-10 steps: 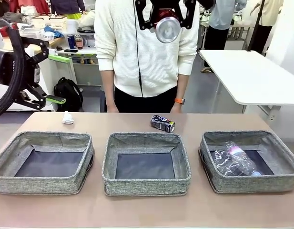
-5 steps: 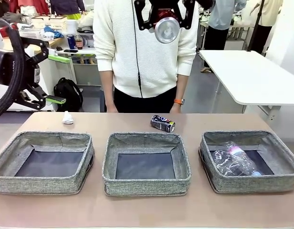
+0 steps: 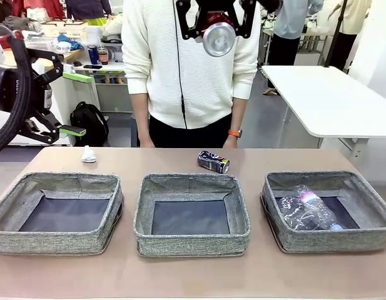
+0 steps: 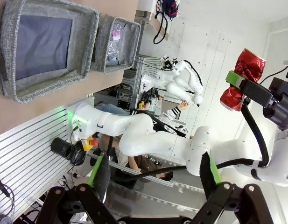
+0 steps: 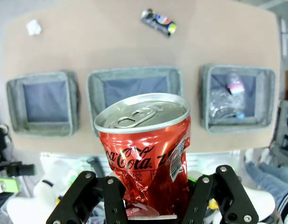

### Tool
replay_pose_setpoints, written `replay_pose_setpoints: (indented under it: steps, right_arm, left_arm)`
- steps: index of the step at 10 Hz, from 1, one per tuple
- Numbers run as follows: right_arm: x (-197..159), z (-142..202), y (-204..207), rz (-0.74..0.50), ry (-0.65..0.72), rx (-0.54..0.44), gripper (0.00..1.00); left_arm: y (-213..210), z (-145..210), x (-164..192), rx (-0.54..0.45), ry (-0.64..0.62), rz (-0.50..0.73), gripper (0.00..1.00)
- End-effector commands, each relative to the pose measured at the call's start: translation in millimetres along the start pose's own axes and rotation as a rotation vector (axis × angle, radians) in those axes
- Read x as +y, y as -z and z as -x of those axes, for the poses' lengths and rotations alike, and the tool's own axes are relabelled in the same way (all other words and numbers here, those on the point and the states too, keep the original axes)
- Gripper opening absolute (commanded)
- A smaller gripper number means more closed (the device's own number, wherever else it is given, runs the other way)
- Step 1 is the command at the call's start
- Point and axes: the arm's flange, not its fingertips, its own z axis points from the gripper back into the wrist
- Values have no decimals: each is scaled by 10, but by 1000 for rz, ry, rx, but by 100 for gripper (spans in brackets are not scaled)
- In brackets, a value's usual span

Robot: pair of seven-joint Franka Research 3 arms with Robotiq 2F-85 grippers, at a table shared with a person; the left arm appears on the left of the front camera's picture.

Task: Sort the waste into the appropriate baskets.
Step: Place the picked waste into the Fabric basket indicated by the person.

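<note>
Barely anything has shifted since a second ago: the right pincer point(image 3: 216, 25) has stayed in place with its load, and everything down on the table point(image 3: 180, 278) lies just where it lay. We start with that table, brown and broad, and the person point(image 3: 186, 81) in a white sweater standing at its far edge. Across the near half we have the three grey woven baskets in a row. The left basket point(image 3: 55, 240) and the middle basket point(image 3: 193, 244) show bare dark bottoms, while the right basket point(image 3: 333, 240) holds the clear plastic bottle point(image 3: 313, 206) lying on its side with the crumpled clear plastic bag point(image 3: 290, 220) touching it. Up high, in front of the person's chest, the right pincer is clamped on the red can point(image 5: 146, 154), dented at the waist, top toward its wrist camera and bottom toward us in the front view. Off the table's left side the left pincer point(image 3: 75, 104) hangs raised, fingers well apart, nothing between them. On the tabletop, the dark blue-black can point(image 3: 213, 162) lies on its side just behind the middle basket, near the person. Smallest of all, the white tissue wad point(image 3: 88, 154) sits behind the left basket, toward the far left corner.
</note>
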Motion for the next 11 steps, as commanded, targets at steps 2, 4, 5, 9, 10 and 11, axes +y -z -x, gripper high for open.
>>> replay_pose_setpoints:
  steps: [2, 4, 5, 9, 10, 11]
  right_arm:
    - [-31, 18, 0, -2, -7, 4, 0]
    - [-31, 18, 0, -2, -7, 4, 0]
    - [-31, 18, 0, -2, -7, 4, 0]
    - [-31, 18, 0, -2, -7, 4, 0]
    - [-31, 18, 0, -2, -7, 4, 0]
    - [-31, 18, 0, -2, -7, 4, 0]
  left_arm:
    - [7, 7, -33, 2, -10, 23, 100]
    - [7, 7, -33, 2, -10, 23, 100]
    - [7, 7, -33, 2, -10, 23, 100]
    - [7, 7, -33, 2, -10, 23, 100]
    - [7, 7, -33, 2, -10, 23, 100]
    - [7, 7, -33, 2, -10, 23, 100]
